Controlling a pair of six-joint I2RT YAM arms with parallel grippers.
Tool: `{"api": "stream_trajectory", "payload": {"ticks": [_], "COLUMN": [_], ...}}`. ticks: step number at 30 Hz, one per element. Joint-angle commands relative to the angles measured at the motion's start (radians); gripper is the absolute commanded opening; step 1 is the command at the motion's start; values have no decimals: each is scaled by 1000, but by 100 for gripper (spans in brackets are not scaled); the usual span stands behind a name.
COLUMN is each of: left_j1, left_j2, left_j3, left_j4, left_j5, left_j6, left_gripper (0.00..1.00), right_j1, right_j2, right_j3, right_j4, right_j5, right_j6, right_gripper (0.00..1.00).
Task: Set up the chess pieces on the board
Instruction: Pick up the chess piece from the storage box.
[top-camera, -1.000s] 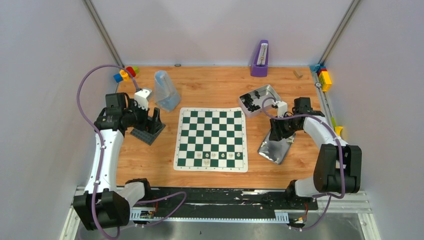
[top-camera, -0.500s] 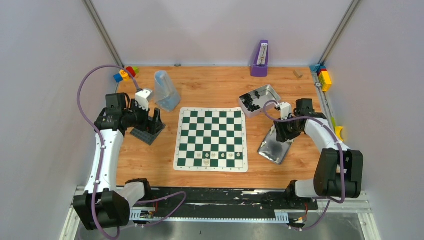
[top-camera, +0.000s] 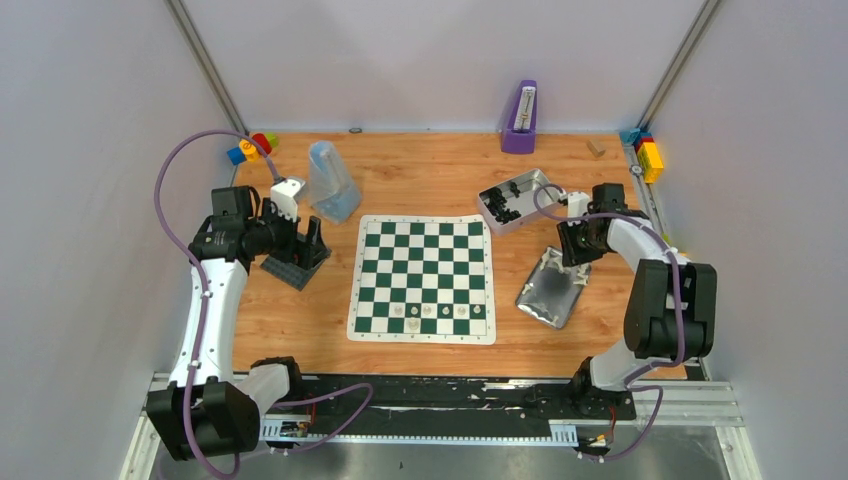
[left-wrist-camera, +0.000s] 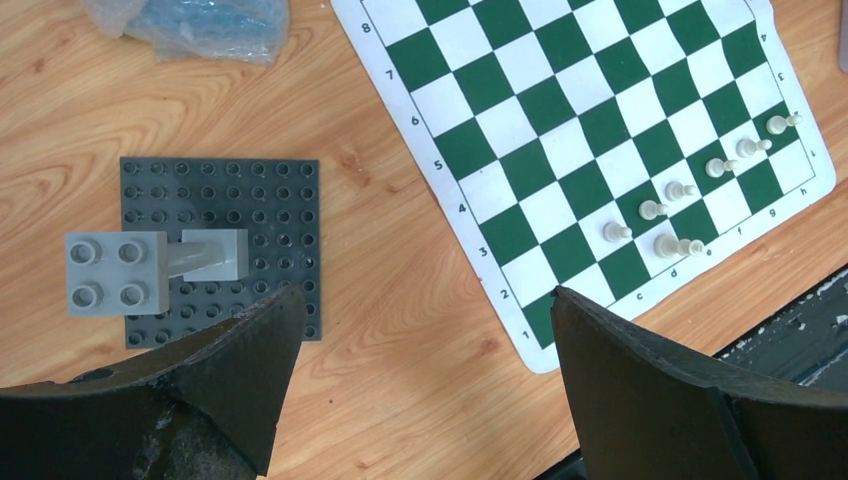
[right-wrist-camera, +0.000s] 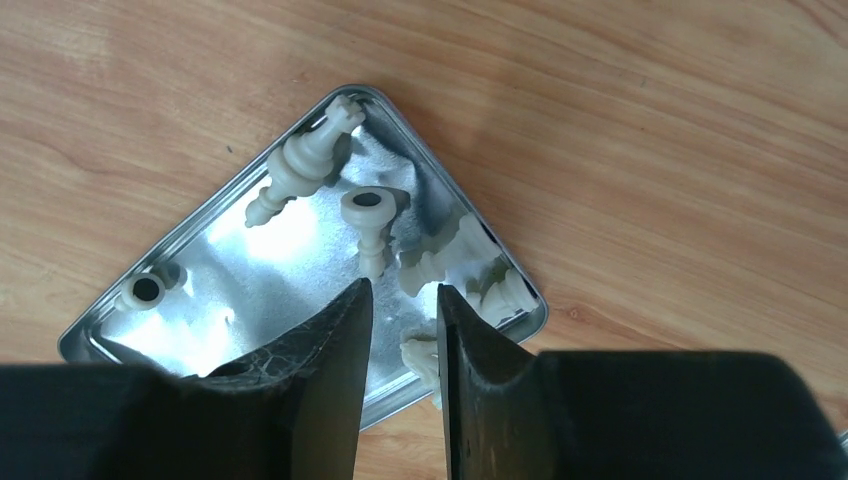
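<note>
The green-and-white board (top-camera: 421, 276) lies mid-table, with several cream chess pieces (top-camera: 428, 312) in its near rows; both also show in the left wrist view, board (left-wrist-camera: 600, 110) and pieces (left-wrist-camera: 680, 190). More cream pieces (right-wrist-camera: 310, 150) lie in a shiny metal tray (right-wrist-camera: 230, 280), which sits right of the board (top-camera: 545, 295). My right gripper (right-wrist-camera: 403, 285) hangs over the tray's far end (top-camera: 572, 248), jaws a narrow gap apart. One cream piece (right-wrist-camera: 422, 358) lies between them against the right finger, not clamped. My left gripper (left-wrist-camera: 420, 292) is wide open and empty over bare wood left of the board (top-camera: 305, 245).
A dark grey studded plate with a grey post (left-wrist-camera: 220, 250) sits under my left gripper (top-camera: 295, 262). A tin of dark pieces (top-camera: 515, 198), a purple metronome (top-camera: 520, 118) and a clear plastic bag (top-camera: 328, 180) stand behind the board. Coloured blocks (top-camera: 252, 148) lie in the back corners.
My right gripper has moved from over the tray's middle toward its far right end. The left arm has not moved.
</note>
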Motion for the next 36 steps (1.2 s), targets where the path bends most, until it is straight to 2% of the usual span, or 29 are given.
{"api": "stream_trajectory", "payload": {"ticks": [1,17,27,36], "left_j1": [7,7,8,7], "left_j2": [-10,-12,-16,-17], "left_j3": [-5,-8,-8,-8], "left_j4": [1,2,2,-3], "left_j5": [30,32,32,36], "left_j6": [24,28,28,33], "left_gripper": [100,100,100,100], "right_j1": [-14,-17,-19,-22], "right_j2": [24,99,85,33], "right_j3": [41,52,38,29], "right_j4": [40,61,61,5], "right_j5": [29,67,68,-20], "right_j6": [54,65,59,23], "right_gripper": [31,31,17,6]}}
